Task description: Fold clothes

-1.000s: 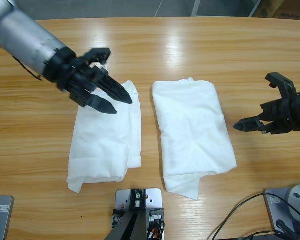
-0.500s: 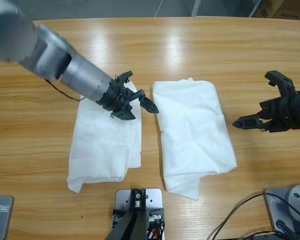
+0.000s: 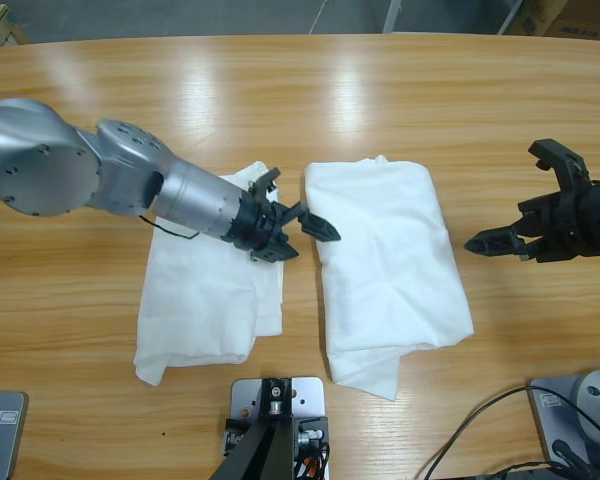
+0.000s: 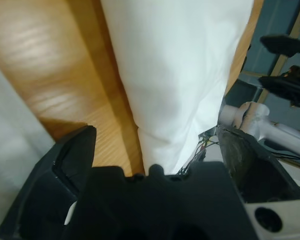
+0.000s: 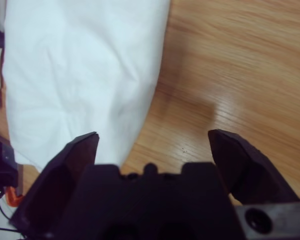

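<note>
Two folded white clothes lie side by side on the wooden table: a smaller one (image 3: pixel 208 290) on the left and a larger one (image 3: pixel 390 260) on the right. My left gripper (image 3: pixel 302 238) hangs low over the bare strip of wood between them, open and holding nothing. In the left wrist view the larger garment (image 4: pixel 180 75) fills the upper right and the smaller one (image 4: pixel 5 150) shows at the left edge. My right gripper (image 3: pixel 515 200) is open over bare wood to the right of the larger garment (image 5: pixel 80 65), apart from it.
The table's far edge (image 3: pixel 300 40) runs along the top, with grey floor and a cardboard box (image 3: pixel 580 15) beyond it. A black cable (image 3: pixel 480 420) lies at the front right. Bare wood surrounds both garments.
The left arm has dropped lower and swung right, from above the smaller garment to the gap between the two. The right arm has barely moved.
</note>
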You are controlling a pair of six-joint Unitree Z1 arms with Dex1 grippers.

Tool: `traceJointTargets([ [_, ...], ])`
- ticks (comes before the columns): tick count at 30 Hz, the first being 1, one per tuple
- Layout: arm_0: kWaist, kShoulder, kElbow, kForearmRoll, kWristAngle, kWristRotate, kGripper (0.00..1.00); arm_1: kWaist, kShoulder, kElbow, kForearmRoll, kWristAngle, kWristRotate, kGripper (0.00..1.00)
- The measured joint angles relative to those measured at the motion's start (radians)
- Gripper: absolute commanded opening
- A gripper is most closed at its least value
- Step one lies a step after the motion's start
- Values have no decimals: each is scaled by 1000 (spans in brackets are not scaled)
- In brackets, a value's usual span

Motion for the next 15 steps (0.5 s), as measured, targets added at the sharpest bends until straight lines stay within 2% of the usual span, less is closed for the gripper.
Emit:
traceJointTargets([
  [5, -20, 0, -24, 29, 33, 0, 927, 0, 0, 6, -13, 0, 0, 885],
  [10, -35, 0, -120, 192, 80, 0, 917, 0, 1, 16, -26, 0, 0, 885],
  [15, -65, 9, -199, 281, 96, 0, 884, 0, 16, 18, -35, 0, -5, 885],
])
